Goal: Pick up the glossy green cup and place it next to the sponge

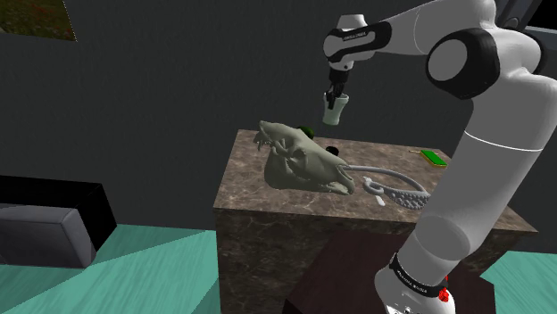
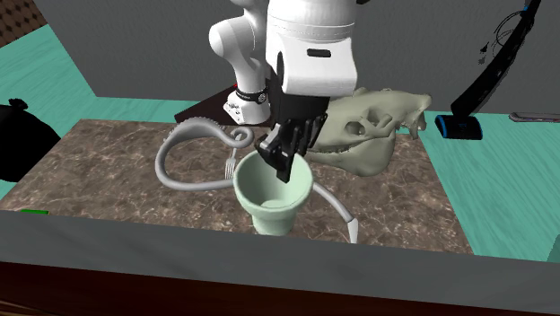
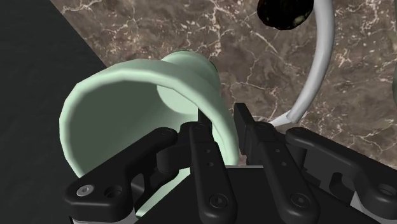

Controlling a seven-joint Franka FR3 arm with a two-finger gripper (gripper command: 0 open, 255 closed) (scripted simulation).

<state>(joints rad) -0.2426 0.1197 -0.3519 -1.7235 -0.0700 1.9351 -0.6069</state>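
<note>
We hold the pale green glossy cup (image 2: pixel 272 193) by its rim, our black gripper (image 2: pixel 280 162) pinched on its wall with one finger inside. It hangs clear above the brown marble tabletop (image 2: pixel 108 162), ready for carrying, well apart from the flat green sponge (image 1: pixel 434 157).

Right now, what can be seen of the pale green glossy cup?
The pale green glossy cup is a flared bowl narrowing to a small foot, empty inside. The all-black gripper pinches its wall, one finger inside and one outside. It hangs roughly upright in the air above the brown marbled tabletop, near its edge, touching nothing else.
</note>
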